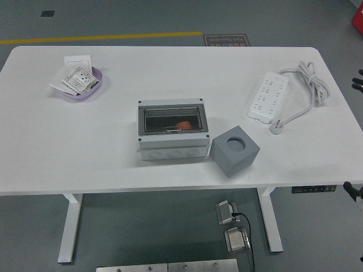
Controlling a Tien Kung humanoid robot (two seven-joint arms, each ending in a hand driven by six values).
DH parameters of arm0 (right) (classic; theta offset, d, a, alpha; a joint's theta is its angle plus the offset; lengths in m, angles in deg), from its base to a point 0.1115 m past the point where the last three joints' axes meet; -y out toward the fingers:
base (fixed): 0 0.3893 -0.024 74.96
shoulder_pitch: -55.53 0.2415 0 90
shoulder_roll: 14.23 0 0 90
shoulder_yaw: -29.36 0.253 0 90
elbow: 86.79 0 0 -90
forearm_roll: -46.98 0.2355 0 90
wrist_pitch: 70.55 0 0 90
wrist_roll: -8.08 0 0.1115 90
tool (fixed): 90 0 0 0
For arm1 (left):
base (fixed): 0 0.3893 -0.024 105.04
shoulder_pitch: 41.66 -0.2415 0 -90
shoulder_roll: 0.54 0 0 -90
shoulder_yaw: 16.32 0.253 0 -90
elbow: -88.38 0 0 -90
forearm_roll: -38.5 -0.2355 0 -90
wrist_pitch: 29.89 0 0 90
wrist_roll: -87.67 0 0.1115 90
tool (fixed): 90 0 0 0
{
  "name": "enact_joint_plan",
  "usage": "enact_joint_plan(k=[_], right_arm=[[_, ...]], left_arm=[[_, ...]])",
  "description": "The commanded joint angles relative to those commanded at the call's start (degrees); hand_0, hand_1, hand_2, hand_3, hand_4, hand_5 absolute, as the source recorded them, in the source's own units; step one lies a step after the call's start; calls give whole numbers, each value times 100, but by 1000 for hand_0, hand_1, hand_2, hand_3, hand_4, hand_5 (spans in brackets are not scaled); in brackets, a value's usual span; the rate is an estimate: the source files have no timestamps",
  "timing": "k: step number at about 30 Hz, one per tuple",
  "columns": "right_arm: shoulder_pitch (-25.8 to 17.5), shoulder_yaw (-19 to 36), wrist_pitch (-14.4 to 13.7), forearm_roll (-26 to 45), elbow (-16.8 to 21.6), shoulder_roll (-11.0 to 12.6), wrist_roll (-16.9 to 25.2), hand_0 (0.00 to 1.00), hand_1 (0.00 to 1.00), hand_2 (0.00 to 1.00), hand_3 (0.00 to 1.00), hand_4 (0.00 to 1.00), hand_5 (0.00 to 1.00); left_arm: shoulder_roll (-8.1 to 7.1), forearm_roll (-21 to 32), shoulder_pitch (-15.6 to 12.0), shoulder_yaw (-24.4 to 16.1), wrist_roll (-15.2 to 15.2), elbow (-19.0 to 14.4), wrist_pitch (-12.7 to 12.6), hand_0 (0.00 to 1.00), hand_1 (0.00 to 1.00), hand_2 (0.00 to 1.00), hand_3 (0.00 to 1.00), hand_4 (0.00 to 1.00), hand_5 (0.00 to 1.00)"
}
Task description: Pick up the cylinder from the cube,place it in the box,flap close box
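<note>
Cylinder [182, 124]: small orange piece, lies inside box [172, 130] at frame centre, seen through closed clear flap [172, 120]. Task looks finished.

Right robot hand [358, 80]: only dark fingertips at right frame edge, off table [113, 153]; spread or curled, cannot tell. Left robot hand out of view.

Handling judgement: cylinder likely light, rigid, smooth, may roll; pinch across round sides, mid-length.

Cube [235, 150]: grey, just right of box, round socket on top empty.
</note>
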Motion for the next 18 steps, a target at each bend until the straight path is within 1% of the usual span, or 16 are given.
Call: enact_joint_plan(k=[4,5,10,16,17,18], right_arm=[[-21,4,-20,-88,108,12,-19,681,622,669,716,860,639],[-24,13,-25,-129,126,11,-35,664,610,649,692,843,617],[-17,84,-20,-336,149,10,-137,664,610,649,692,843,617],[-12,117,30,-528,132,21,-253,667,609,648,687,845,626],[-13,119,36,-533,130,19,-259,682,617,664,690,876,665],[-14,120,41,-531,129,17,-262,682,617,664,690,876,665]], left_arm=[[-5,2,9,4,0,0,5,691,701,571,646,737,520],[-7,1,10,4,0,0,6,692,701,575,650,738,522],[-1,33,18,24,6,0,14,692,701,575,650,738,522],[3,35,36,17,7,0,14,691,701,582,653,738,524],[5,37,37,16,7,0,14,694,701,591,655,742,530],[7,41,38,16,7,0,13,694,701,591,655,742,530]])
